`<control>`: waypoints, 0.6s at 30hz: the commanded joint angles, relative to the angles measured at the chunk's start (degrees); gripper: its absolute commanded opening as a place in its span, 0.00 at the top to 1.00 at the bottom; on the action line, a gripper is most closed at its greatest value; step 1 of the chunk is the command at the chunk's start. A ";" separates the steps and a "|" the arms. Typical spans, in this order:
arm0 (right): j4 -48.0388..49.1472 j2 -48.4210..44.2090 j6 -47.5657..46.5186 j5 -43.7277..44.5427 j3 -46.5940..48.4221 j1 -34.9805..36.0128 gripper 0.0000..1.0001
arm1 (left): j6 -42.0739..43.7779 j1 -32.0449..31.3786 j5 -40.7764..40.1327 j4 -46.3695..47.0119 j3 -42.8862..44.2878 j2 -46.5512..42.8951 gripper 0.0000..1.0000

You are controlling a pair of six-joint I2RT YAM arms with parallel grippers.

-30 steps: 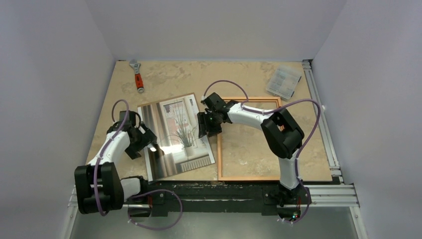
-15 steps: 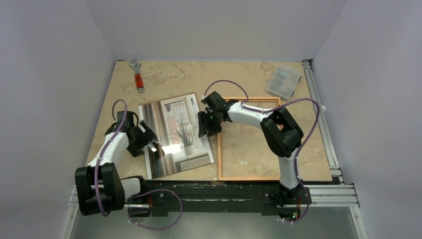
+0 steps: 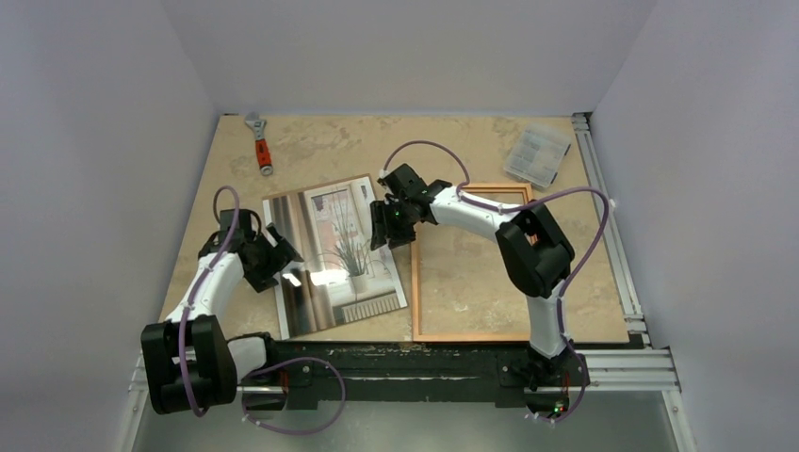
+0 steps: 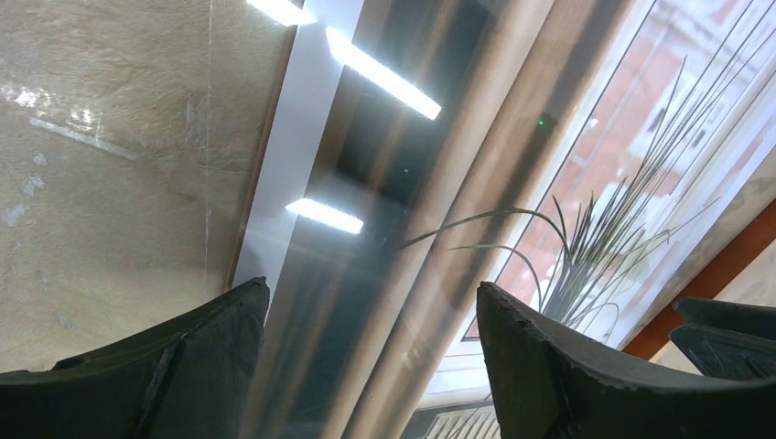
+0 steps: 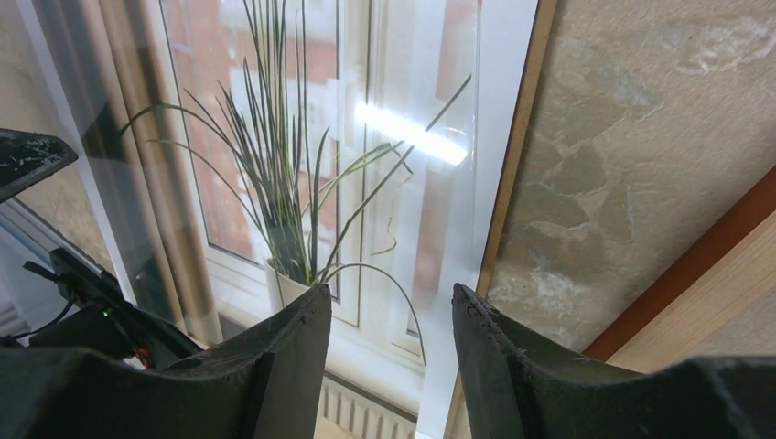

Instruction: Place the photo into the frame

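Observation:
The photo, a print of a grassy plant at a window, lies face up on the table, left of the frame. The frame is a thin orange-brown rectangle lying flat with bare table inside it. My left gripper is open over the photo's left edge; the left wrist view shows the gripper above the curtain stripes. My right gripper is open over the photo's right edge. The right wrist view shows the gripper straddling that edge, with the frame's side close by.
A red-handled wrench lies at the back left. A small clear plastic box sits at the back right. Metal rails run along the table's right side and front edge.
Both grippers have shifted slightly toward the back of the table along the photo's edges. The photo and frame have not visibly moved.

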 commanded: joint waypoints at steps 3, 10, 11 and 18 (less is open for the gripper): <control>1.30 -4.92 1.39 -3.78 -2.34 -0.86 0.50 | 1.94 -0.03 1.46 2.82 -1.09 1.81 0.19; 7.29 -7.01 4.79 -10.71 -6.91 -1.53 0.51 | 2.17 -0.03 2.48 4.44 -2.04 3.52 0.20; 7.82 -7.24 5.41 -10.17 -7.89 -1.68 0.51 | 2.15 -0.03 2.42 4.58 -2.16 3.66 0.20; 1.65 -4.76 2.24 2.07 -6.09 -2.31 0.50 | 2.32 -0.03 1.13 4.37 -2.51 4.32 0.20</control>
